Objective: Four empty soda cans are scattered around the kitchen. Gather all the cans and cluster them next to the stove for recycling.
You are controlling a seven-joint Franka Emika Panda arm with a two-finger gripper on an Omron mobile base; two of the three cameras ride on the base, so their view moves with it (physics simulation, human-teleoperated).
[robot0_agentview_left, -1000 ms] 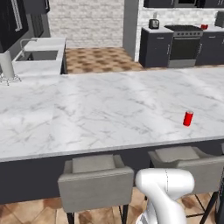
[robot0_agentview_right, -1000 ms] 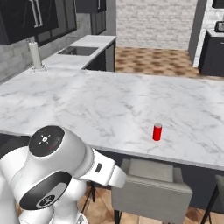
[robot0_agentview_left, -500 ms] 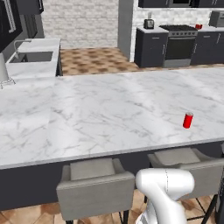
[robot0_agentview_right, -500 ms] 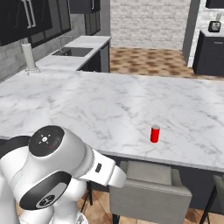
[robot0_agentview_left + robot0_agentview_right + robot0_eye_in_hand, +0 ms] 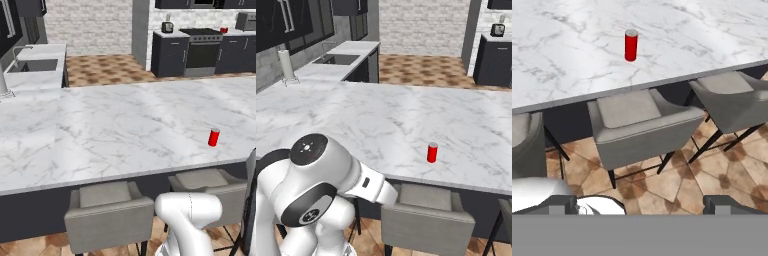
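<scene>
I see 1 soda can [image 5: 214, 137] standing upright on the marble island [image 5: 100, 125], near its front edge above the grey stools [image 5: 637, 125]. The stove [image 5: 202, 50] sits well apart across the room, so this can needs carrying. My gripper [image 5: 639, 204] hangs high over the floor, fingers spread wide and empty, I judge because the base isn't within reach yet.

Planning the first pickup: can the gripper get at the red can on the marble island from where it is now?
Probably not yet. The soda can stands upright alone on the island counter, nothing crowding it, but the gripper hangs high, out over the grey stools between it and the counter edge. It would likely need to reach forward and come down.
</scene>
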